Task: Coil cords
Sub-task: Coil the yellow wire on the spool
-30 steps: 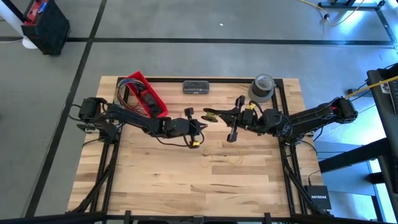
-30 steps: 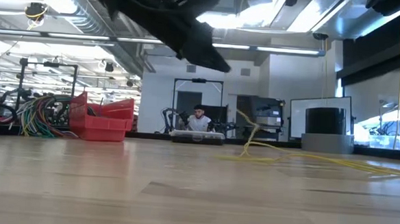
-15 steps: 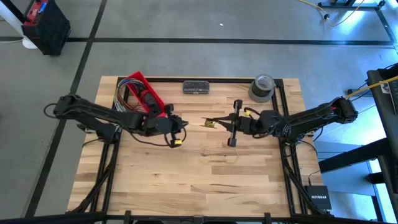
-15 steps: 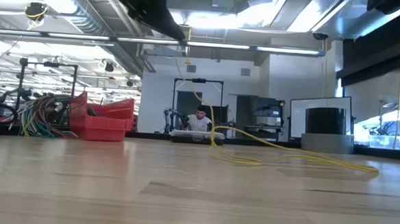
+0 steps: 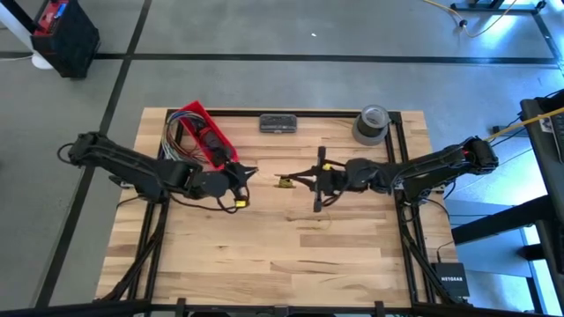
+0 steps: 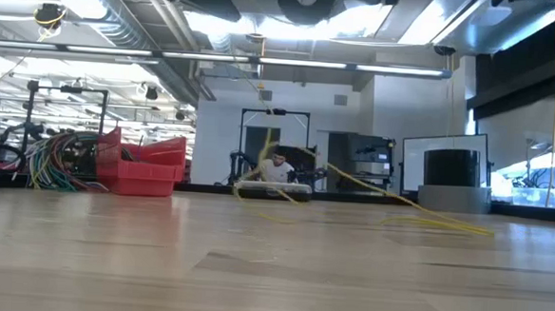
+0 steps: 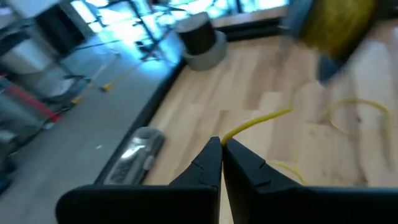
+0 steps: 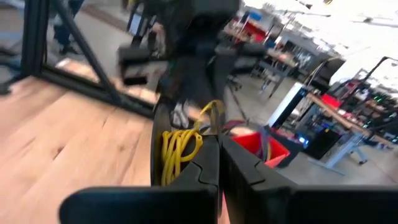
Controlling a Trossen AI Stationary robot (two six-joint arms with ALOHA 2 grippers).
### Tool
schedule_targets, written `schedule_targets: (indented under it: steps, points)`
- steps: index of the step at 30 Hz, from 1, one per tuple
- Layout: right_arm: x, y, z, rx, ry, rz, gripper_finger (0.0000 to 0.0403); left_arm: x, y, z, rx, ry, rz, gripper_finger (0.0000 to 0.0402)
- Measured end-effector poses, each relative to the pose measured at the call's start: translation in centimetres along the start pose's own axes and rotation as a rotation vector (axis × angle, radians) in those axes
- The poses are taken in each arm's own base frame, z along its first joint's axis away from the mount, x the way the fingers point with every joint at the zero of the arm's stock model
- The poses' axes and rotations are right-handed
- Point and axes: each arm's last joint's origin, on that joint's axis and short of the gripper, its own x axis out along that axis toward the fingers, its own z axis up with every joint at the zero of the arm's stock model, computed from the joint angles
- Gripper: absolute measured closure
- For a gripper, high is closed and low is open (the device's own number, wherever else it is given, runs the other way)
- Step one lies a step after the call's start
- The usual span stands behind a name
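Left hand (image 5: 249, 173) retreated toward red bin (image 5: 204, 132) — it pinches cord (image 7: 258, 124); right hand (image 5: 286, 181) holds the spool mid-table.

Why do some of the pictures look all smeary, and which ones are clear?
Both wrist views are smeared: in the left wrist view the cord and table blur past the left gripper; the right wrist view smears everything behind the right gripper. The high view is crisp; the low view has bright glare from ceiling lights.
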Motion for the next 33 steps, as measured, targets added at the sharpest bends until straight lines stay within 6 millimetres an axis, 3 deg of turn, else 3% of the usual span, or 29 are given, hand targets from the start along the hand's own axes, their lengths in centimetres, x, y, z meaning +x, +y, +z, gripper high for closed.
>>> schedule_targets:
  steps: [5,13,24,33]
  points:
    - [0.1,-0.1,0.0,-0.011,0.052,-0.008,0.0397,-1.5,0.9,-0.1,-0.06,-0.002,0.116,0.0396]
    - [0.9,0.3,-1.2,-0.109,0.162,-0.09,0.0397,-3.2,0.6,0.0,-0.138,-0.035,0.077,0.0397]
    - [4.3,1.0,-2.5,-0.257,0.296,-0.281,0.0397,-3.2,-0.1,0.3,-0.161,-0.051,-0.06,0.0397]
    - [7.1,1.0,-2.6,-0.223,0.33,-0.334,0.0397,-1.4,-2.3,1.0,-0.128,-0.107,-0.149,0.0398]
